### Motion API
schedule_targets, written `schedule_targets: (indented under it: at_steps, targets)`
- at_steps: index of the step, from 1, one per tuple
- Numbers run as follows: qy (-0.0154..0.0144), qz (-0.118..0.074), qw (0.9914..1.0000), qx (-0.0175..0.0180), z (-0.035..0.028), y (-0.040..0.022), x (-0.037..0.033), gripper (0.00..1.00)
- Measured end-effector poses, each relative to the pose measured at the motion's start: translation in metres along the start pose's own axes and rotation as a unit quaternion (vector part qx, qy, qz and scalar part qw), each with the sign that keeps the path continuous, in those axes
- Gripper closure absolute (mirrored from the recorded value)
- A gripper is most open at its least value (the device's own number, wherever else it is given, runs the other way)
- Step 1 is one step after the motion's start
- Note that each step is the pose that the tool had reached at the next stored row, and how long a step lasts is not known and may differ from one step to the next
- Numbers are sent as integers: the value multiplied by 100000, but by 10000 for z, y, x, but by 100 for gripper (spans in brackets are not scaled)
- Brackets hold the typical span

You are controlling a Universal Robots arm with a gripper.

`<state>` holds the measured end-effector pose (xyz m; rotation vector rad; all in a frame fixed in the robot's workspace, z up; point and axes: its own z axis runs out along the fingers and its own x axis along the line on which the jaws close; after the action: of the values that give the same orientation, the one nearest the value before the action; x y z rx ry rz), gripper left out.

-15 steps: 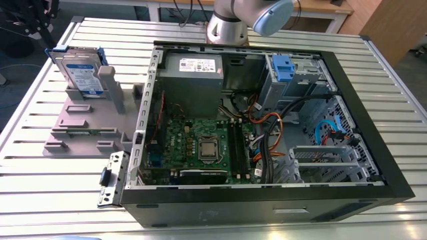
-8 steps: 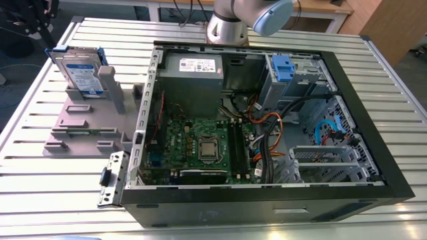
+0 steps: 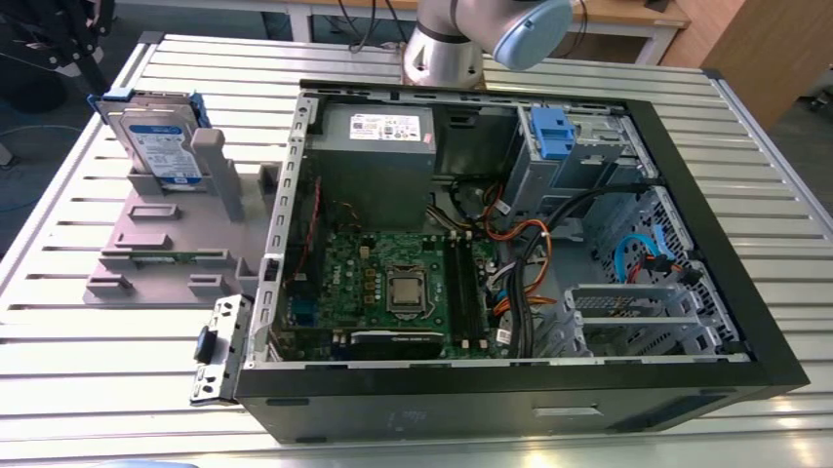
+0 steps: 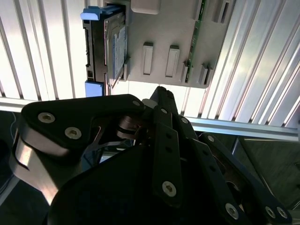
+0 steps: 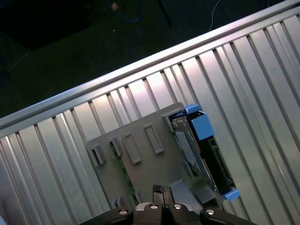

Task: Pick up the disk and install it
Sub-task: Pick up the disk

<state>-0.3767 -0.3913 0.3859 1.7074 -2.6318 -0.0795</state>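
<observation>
Gripper [image 4: 160, 93] first: in both wrist views the fingers look pinched together with nothing between them, so it's empty. It hangs over the holder [image 5: 140, 173], apart from it and not touching anything.

The disk [image 5: 201, 150] isn't picked up yet. It stands on edge in a slot at one end of the holder, blue bracket around it, label facing across the holder. In the exterior view it's at that view's left, well apart from the case [image 3: 521, 390].

What I'd worry about:
- With the fingers shut like that, dropping onto the disk would just poke it. It's only sitting on its edge, so my guess is it tips or jams crooked in the slot.
- Pinching the blue bracket instead of the metal body could flex the plastic, and then the disk hangs skewed.
- The holder looks loose on the slatted table [image 3: 78, 341], so a sideways shove might slide the whole thing.
- Further off, the case has a mess of cables [image 3: 521, 283] just beside the drive bay, and a tilted disk could catch on those going in.

Counts: one gripper, one holder, one disk, one green board [image 4: 201, 28] stuck in the holder, one table, one case, one bare blue clip [image 3: 552, 132] up in the bay, two arms [image 3: 456, 39].
</observation>
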Motion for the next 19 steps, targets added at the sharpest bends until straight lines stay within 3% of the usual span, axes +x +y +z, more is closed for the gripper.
schedule_targets:
  at_steps: [19]
  targets:
    - [32, -765, 99997, -18, 0, 0, 0, 89]
